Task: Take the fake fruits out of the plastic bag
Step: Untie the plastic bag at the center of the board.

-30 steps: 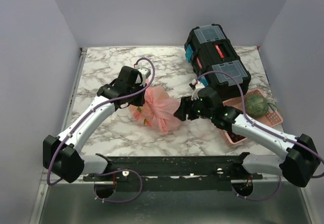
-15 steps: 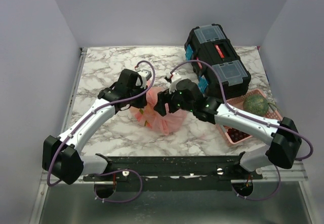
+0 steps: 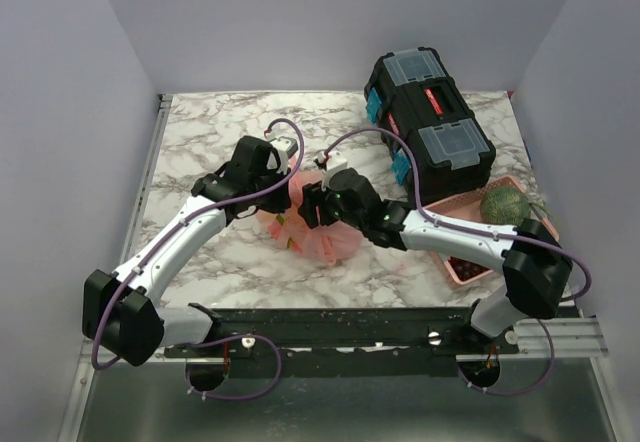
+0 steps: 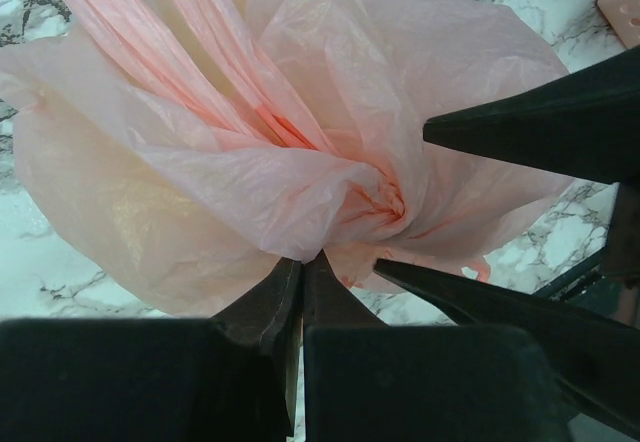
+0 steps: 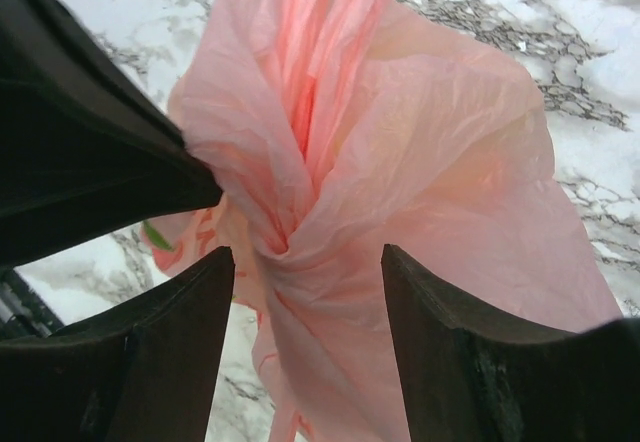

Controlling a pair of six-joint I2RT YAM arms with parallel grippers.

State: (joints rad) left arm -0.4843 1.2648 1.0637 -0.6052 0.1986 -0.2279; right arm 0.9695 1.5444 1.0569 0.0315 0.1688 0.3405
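Soft, even light glows through the plastic bag (faint shadows, sharp creases).

a robotics lab test cell: plain pale walls box in a marble-patterned table, the left arm and the right arm are bolted to 1 black rail, and a black toolbox sits behind.
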